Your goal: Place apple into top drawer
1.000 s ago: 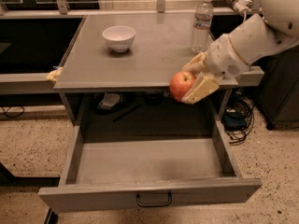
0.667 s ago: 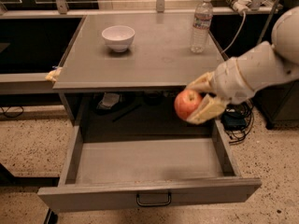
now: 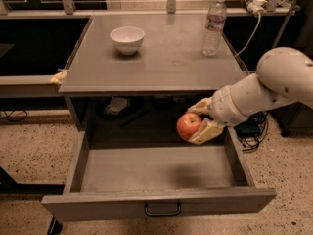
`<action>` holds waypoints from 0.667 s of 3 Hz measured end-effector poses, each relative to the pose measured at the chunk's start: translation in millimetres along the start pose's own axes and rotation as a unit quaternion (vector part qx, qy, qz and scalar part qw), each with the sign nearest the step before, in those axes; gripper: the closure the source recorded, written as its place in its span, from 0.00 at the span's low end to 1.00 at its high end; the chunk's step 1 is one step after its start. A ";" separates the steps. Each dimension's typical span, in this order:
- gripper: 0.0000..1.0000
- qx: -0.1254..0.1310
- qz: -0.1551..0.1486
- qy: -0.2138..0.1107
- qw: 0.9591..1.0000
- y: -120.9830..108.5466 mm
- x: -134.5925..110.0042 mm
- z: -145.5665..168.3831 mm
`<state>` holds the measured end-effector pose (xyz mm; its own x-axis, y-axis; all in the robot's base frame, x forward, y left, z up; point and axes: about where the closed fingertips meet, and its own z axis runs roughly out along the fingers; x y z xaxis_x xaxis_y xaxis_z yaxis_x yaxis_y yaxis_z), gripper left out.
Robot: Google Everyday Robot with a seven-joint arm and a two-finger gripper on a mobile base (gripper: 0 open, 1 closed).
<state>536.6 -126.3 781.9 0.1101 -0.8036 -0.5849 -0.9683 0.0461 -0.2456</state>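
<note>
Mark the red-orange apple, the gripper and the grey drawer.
Round red-orange apple (image 3: 186, 125), camera view, front skin.
Gripper (image 3: 193, 125), camera view, between fingertips, above drawer's right rear.
Grey metal top drawer (image 3: 159, 205), camera view, front panel.

The apple (image 3: 188, 126) has a smooth, slightly glossy red skin. It sits clasped in the gripper (image 3: 192, 125), above the back right of the top drawer (image 3: 156, 204). The gripper's fingers (image 3: 208, 131) look like matt, cream-coloured plastic or rubber. The arm (image 3: 274, 84) behind them wears a smooth, pale shell with a soft sheen. The drawer is grey painted metal with a dull, matt finish, and its loop handle (image 3: 162, 210) is dark metal. The table top (image 3: 161, 62) is the same matt grey, faintly marked. The bowl (image 3: 127, 37) is glossy white, the bottle (image 3: 214, 26) clear plastic with a paper-like label, and the floor (image 3: 34, 151) speckled and stony.
</note>
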 end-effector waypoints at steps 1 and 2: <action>1.00 -0.010 -0.011 0.002 1.000 -13.4 0.1 29.8; 1.00 -0.030 -0.020 0.013 0.999 -11.7 -0.5 55.4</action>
<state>560.2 -93.6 742.3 0.1440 -0.8197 -0.5544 -0.9750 -0.0219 -0.2209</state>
